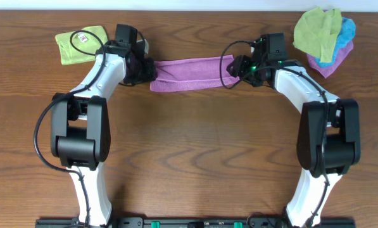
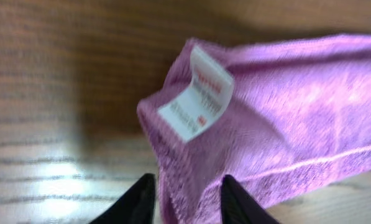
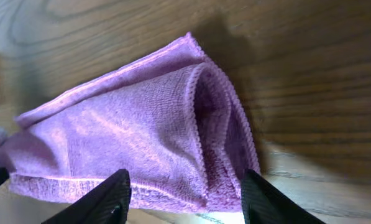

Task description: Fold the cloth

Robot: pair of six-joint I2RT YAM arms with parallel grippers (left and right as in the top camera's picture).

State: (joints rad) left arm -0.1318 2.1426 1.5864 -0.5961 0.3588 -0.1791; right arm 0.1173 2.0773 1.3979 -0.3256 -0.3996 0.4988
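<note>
Lying as a long folded strip across the upper middle of the overhead view, the cloth (image 1: 187, 73) rests flat on the table (image 1: 189, 152). The left gripper (image 2: 185, 202) and right gripper (image 3: 185, 199) straddle its ends, fingers parted and gripping nothing, likely so the fold settles undisturbed.

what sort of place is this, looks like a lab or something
Probably a robotics lab bench: a left arm and a right arm mounted at a wooden table, a purple cloth stretched between them, and a pile of spare cloths at the far corner.
</note>
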